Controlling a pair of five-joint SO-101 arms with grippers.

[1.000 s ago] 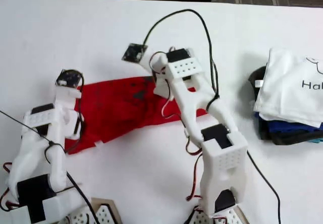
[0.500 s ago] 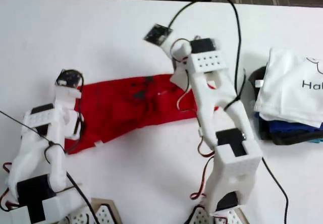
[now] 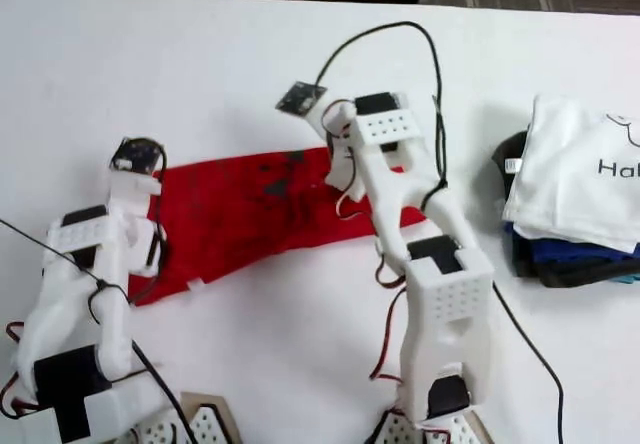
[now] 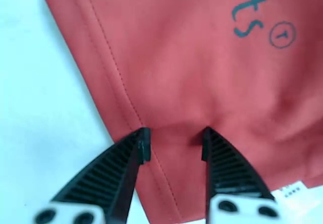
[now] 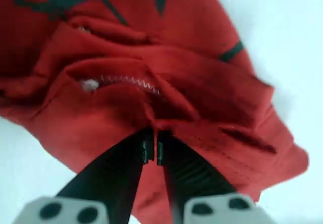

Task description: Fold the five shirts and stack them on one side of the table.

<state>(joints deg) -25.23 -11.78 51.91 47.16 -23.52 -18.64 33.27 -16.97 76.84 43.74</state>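
Note:
A red shirt (image 3: 230, 214) lies in a long crumpled band across the middle of the white table (image 3: 200, 54). My left gripper (image 3: 152, 242) sits at the shirt's left end. In the left wrist view its fingers (image 4: 136, 151) stand apart, tips pressed down on the red shirt (image 4: 202, 57) just inside the stitched hem; the left gripper (image 4: 174, 143) is open. My right gripper (image 3: 345, 176) is at the shirt's right end. There the right gripper (image 5: 152, 151) is shut on a bunched fold of the red shirt (image 5: 202, 93).
A stack of folded shirts (image 3: 575, 189) sits at the right edge of the table, white on top with blue and black beneath. A black cable (image 3: 430, 74) loops over the right arm. Bare table lies beyond the shirt and in front of it.
The right arm swung to the right and away with the shirt's end, then came part of the way back to the left. The left arm kept still.

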